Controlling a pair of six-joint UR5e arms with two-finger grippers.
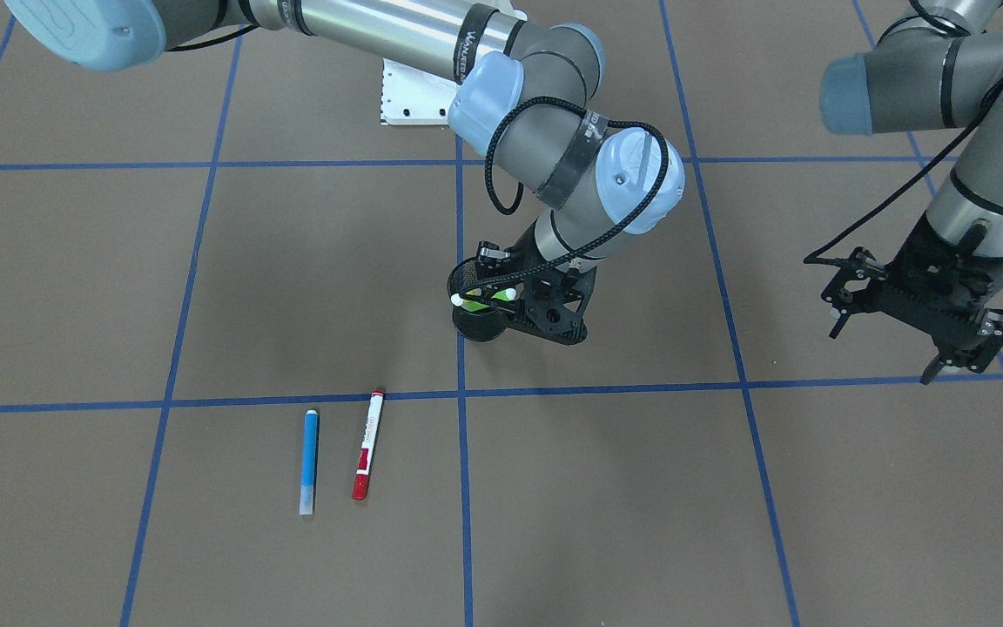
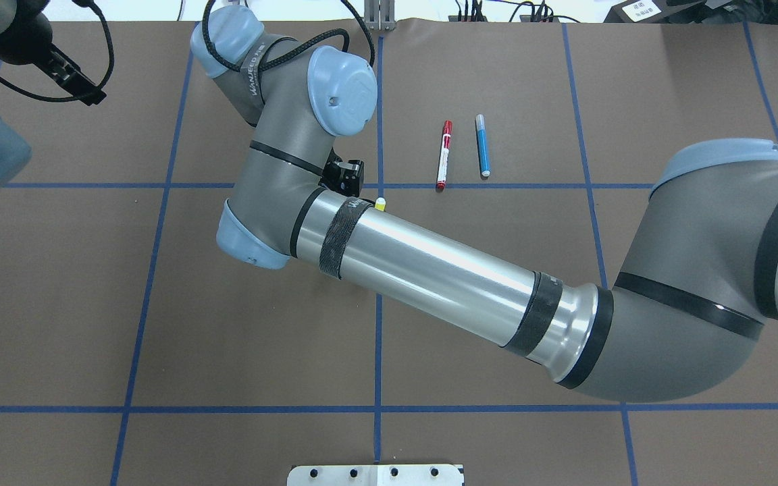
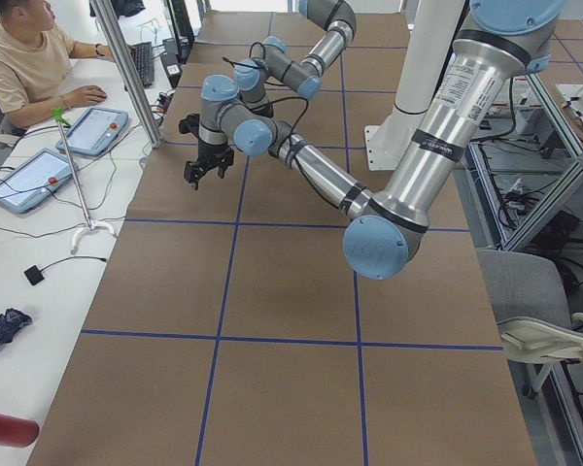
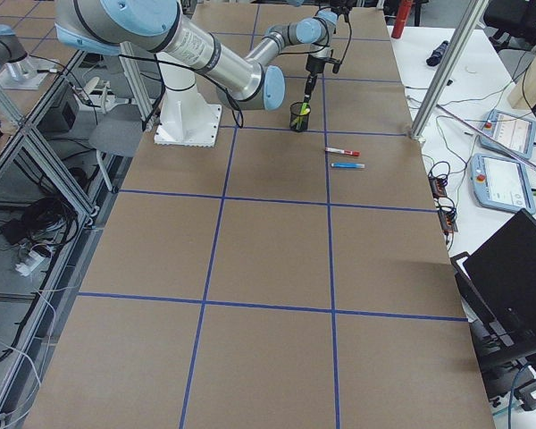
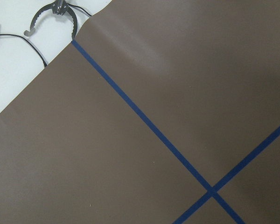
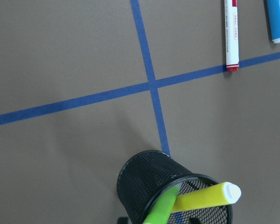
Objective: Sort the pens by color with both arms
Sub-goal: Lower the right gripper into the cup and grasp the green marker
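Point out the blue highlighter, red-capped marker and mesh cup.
Blue clear-capped highlighter (image 1: 310, 453), front-facing view, mid barrel.
White-barrelled red-capped marker (image 1: 369, 444), front-facing view, white barrel.
Black mesh cup (image 6: 144, 179), right wrist view, outer wall.

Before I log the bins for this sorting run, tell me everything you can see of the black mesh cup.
The black wire-mesh cylindrical cup looks like see-through metal with a solid rim. It stands upright on the brown paper-covered table, on a blue tape line just past a crossing. A light green highlighter and a yellow highlighter lean inside it, ends poking over the rim. The right arm is close above; whether anything else touches the cup is hidden.
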